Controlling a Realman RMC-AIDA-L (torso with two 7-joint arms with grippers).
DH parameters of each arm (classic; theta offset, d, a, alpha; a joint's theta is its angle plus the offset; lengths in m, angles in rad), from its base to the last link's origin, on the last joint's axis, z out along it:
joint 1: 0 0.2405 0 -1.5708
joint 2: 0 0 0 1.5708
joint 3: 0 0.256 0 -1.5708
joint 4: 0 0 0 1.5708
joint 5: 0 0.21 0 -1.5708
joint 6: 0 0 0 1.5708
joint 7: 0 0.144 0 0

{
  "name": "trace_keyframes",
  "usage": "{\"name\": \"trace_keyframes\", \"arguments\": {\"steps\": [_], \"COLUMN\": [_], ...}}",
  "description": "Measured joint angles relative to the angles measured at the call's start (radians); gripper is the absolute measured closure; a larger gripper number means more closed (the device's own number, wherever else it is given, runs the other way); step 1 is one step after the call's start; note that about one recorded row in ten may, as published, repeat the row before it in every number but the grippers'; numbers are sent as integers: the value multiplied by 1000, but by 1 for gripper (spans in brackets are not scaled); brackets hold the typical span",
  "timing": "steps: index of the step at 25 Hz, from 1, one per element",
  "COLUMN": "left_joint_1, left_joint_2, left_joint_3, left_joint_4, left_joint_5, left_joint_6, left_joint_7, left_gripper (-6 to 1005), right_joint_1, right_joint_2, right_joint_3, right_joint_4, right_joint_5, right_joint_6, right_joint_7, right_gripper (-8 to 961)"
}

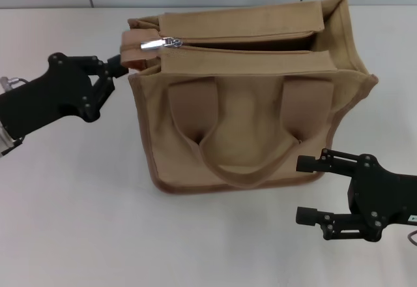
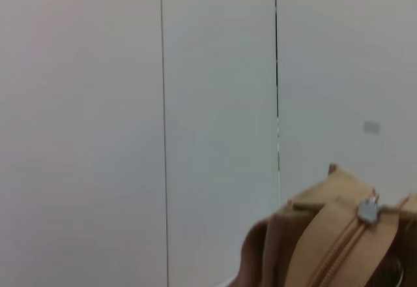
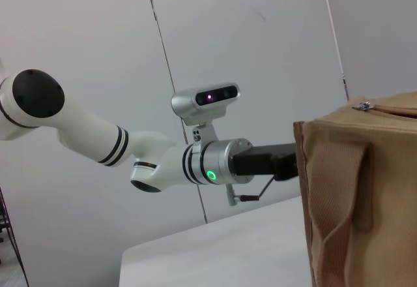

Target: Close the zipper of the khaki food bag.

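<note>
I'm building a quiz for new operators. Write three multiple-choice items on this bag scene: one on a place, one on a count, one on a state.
1. Where is the silver slider on the zipper?
A. At the end of the bag near the left end effector
B. Midway along the top
C. At the end near the right end effector

2. How many fabric handles show in the head view?
A. One
B. Two
C. Four

3. What state is the right end effector in?
A. Shut on a handle
B. Open, apart from the bag
C. Shut on the slider

Answers:
A: the slider sits at the khaki food bag's end by the left end effector.
A: one handle.
B: the right end effector has spread fingers, holding nothing.
</note>
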Motion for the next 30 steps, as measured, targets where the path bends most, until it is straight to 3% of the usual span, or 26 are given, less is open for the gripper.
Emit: {"name": "trace_keyframes", "arguments": {"steps": [8,14,22,30], "left_joint_1": [3,0,-10,46], "left_joint_2": [2,-2,-18,10], "left_joint_3": [-64,-78,-74,-108], "left_joint_4": [-1,-1,10,4], "left_joint_5": [0,0,3,2], "left_joint_6": [125,241,240,156], "left_joint_7": [-1,10,25,10], "left_gripper": [1001,1001,1000,1000], "right_joint_1": [-1,8,21,15], "right_joint_2": [4,6,6,5], "right_joint_3": [2,0,0,1], "right_joint_4": [0,0,9,13], "right_joint_5": [2,40,79,80], "right_joint_6": [-11,-94,-157,-108], "right_joint_7": [0,2,11,11], "right_gripper": [136,137,136,136]}}
